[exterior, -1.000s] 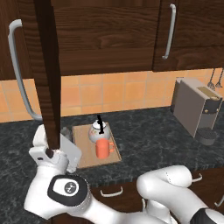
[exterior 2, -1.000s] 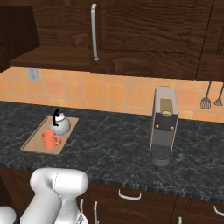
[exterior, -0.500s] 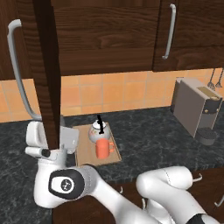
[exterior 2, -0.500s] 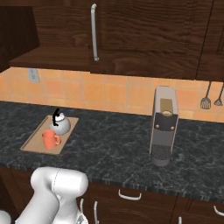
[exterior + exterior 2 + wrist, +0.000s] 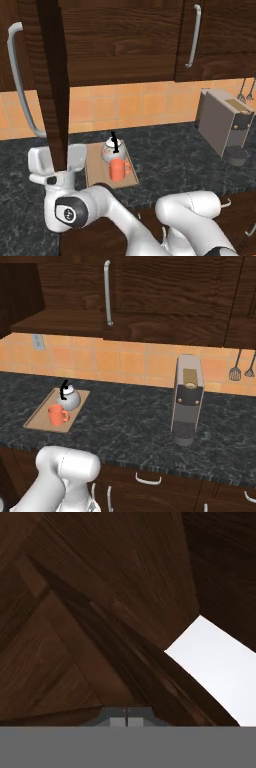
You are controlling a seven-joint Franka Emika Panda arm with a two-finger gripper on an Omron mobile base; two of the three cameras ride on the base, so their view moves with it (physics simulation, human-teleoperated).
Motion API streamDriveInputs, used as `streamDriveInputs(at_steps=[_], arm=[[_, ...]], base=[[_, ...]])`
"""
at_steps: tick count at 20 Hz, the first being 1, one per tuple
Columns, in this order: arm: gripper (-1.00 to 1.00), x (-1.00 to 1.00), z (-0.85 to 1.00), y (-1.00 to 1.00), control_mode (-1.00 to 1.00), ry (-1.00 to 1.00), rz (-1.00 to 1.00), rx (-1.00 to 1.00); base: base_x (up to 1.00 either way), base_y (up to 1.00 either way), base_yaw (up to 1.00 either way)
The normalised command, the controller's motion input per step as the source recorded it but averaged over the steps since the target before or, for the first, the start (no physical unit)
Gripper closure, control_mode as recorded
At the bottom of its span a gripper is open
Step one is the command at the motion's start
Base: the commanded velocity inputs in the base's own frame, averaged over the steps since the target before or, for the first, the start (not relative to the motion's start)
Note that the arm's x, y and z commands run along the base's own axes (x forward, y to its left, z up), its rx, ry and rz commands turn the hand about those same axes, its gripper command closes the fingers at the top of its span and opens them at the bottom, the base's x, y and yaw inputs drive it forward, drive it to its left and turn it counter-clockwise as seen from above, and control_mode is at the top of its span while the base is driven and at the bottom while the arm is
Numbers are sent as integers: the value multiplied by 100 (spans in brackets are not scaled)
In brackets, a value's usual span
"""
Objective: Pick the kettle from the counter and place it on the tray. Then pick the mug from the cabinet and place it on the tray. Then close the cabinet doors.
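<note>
Kettle (image 5: 111, 148) & mug (image 5: 117, 170) are sitting on tray (image 5: 94, 172); door-closing step is underway. Gripper (image 5: 56, 161) is pressing at open door (image 5: 54, 85) edge, fingers together. Next: it needs pushing the door shut w/o slipping off.

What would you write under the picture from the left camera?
Kettle and mug sit on the tray while the robot's hand is at the open cabinet door.

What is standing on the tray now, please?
On the tray stand the white kettle and, in front of it, the orange-red mug. Its left edge in the left base view is partly hidden behind the robot's hand.
</note>
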Motion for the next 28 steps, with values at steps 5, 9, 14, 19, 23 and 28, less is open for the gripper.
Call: streamDriveInputs(at_steps=[5,9,14,19,23,28], arm=[[100,-15,-3,39,-100,-6,0,-2],[100,-9,20,32,-100,-15,0,-1],[100,-16,22,-1,-100,-37,0,3],[100,-36,4,-83,-100,-44,0,29],[100,-24,47,-64,-100,-24,0,34],[100,-4,44,-97,-100,17,2,15]], base=[[0,0,0],[0,0,0],[0,0,0],[0,0,0],[0,0,0],[0,0,0]])
